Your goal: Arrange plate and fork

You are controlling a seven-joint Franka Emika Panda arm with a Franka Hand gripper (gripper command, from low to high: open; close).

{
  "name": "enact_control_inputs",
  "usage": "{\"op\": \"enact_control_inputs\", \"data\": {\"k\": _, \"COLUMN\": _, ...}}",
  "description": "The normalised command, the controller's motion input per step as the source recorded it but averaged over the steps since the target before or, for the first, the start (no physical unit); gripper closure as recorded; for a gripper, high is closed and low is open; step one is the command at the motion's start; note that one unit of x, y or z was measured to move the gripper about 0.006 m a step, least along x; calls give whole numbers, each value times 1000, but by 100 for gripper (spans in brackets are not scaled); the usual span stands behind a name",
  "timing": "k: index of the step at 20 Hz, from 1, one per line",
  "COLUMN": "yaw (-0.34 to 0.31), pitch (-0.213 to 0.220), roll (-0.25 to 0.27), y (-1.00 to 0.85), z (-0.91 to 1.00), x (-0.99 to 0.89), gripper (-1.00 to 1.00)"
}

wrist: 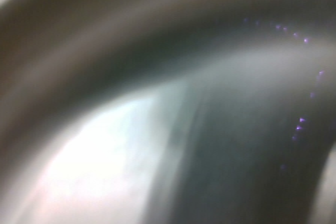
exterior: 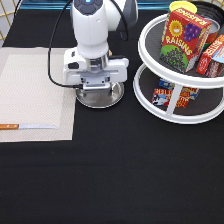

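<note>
In the exterior view, the white arm is seen reaching down from the top of the picture, and the hand (exterior: pixel 98 89) is lowered right over the plate (exterior: pixel 102 99), which lies on the black worktop (exterior: pixel 125 175) just beside the right edge of a beige placemat (exterior: pixel 30 90). Only the lower part of the plate's shiny rim is visible below the hand's body; the rest is covered by it. Whether the hand is spread or pressed together cannot be told, since its lower end is hidden between the body and the plate.

On the placemat, near its bottom edge at the exterior view's left, a utensil (exterior: pixel 27 126) with an orange-brown wooden handle and a silver metal end is laid flat, well apart from the plate; it is a knife, not the fork. At the exterior view's right, a white two-tier turntable rack (exterior: pixel 150 105) is placed near the plate; a raisin box (exterior: pixel 184 37) is kept on its upper tier.

In the wrist view, the picture is filled by a curved, shiny grey metal surface (wrist: pixel 187 125) seen from very close, with a bright reflection across it.
</note>
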Motion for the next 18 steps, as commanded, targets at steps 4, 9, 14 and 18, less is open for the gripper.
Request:
{"op": "enact_control_inputs", "data": {"k": 4, "yaw": 0, "pitch": 19, "roll": 48, "y": -764, "z": 316, "x": 341, "gripper": -100}}
{"op": "enact_control_inputs", "data": {"k": 9, "yaw": 0, "pitch": 18, "roll": 24, "y": -776, "z": 254, "x": 358, "gripper": -100}}
{"op": "enact_control_inputs", "data": {"k": 14, "yaw": 0, "pitch": 25, "roll": 18, "y": -789, "z": 121, "x": 437, "gripper": -100}}
{"op": "enact_control_inputs", "data": {"k": 18, "yaw": 0, "pitch": 10, "roll": 32, "y": -809, "z": 26, "x": 352, "gripper": -100}}
